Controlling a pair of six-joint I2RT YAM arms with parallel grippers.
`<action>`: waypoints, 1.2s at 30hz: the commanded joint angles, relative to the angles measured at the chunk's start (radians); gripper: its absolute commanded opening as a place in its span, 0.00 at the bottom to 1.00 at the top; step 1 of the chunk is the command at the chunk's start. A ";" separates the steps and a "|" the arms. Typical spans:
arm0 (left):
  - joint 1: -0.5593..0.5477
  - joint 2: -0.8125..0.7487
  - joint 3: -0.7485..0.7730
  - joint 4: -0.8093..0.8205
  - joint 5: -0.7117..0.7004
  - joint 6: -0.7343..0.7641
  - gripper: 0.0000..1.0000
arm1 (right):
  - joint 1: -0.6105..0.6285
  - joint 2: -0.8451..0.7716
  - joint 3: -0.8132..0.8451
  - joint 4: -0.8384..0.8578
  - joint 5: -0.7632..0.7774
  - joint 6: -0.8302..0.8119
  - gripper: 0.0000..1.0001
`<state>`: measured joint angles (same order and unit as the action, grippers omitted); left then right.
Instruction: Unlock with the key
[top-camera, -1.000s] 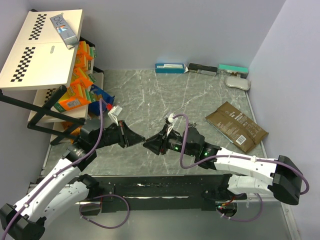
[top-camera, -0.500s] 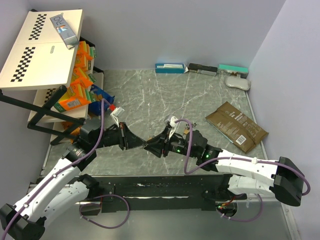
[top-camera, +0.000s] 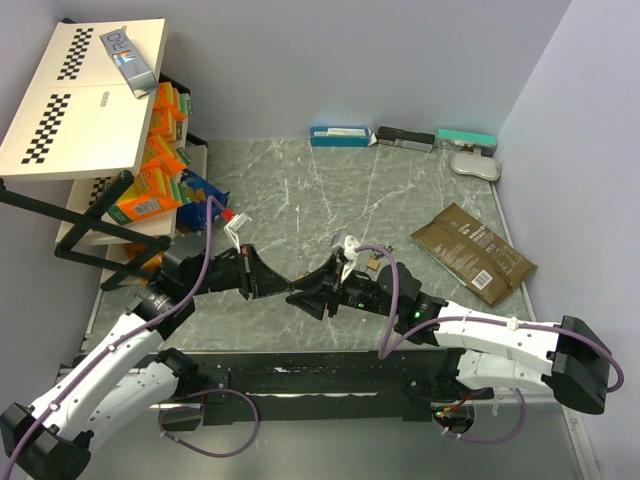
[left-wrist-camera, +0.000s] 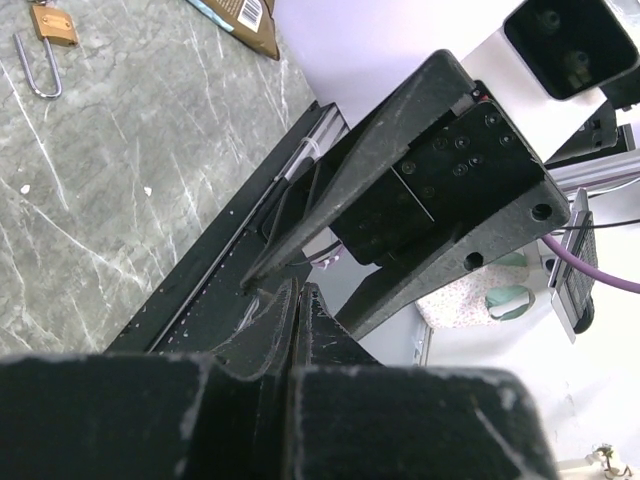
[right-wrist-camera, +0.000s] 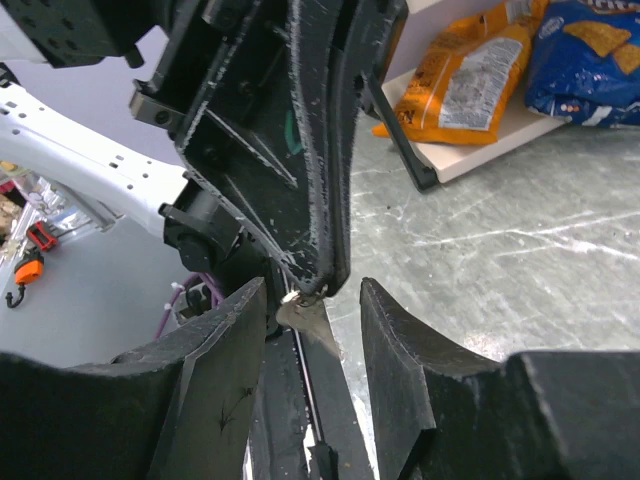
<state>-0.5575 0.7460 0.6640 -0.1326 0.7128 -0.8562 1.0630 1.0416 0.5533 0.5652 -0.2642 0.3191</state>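
Your right end effector (right-wrist-camera: 310, 290) has slid in toward the left one over the last second and its jaws have spread. They now stand apart on either side of the left fingertips, gripping nothing. The left end effector (top-camera: 283, 287) hasn't budged: jaws pressed together, pinching a small silvery sliver that looks like the key (right-wrist-camera: 303, 312), held up in the air between the two arms at the near edge of the bench (top-camera: 300, 190).

This reads as a hand-over being set up, with the right jaws lined up to take the key. The padlock (left-wrist-camera: 50, 22) lies on the bench well away from both tools, near the brown packet (top-camera: 472, 252). I can't tell if its shackle is latched. No unlocking yet; the key first has to change hands cleanly.
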 joint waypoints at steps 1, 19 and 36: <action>-0.001 0.003 0.052 0.036 0.033 -0.015 0.01 | 0.009 -0.023 0.002 0.071 -0.027 -0.018 0.48; -0.001 -0.008 0.049 0.057 0.033 -0.009 0.01 | 0.009 0.003 0.017 0.039 0.014 0.014 0.13; -0.002 -0.207 0.002 0.071 -0.223 0.197 0.97 | -0.109 -0.115 0.077 -0.197 0.094 0.265 0.00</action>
<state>-0.5560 0.6003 0.6811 -0.1150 0.5781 -0.7185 0.9936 0.9970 0.5632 0.4355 -0.1829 0.4694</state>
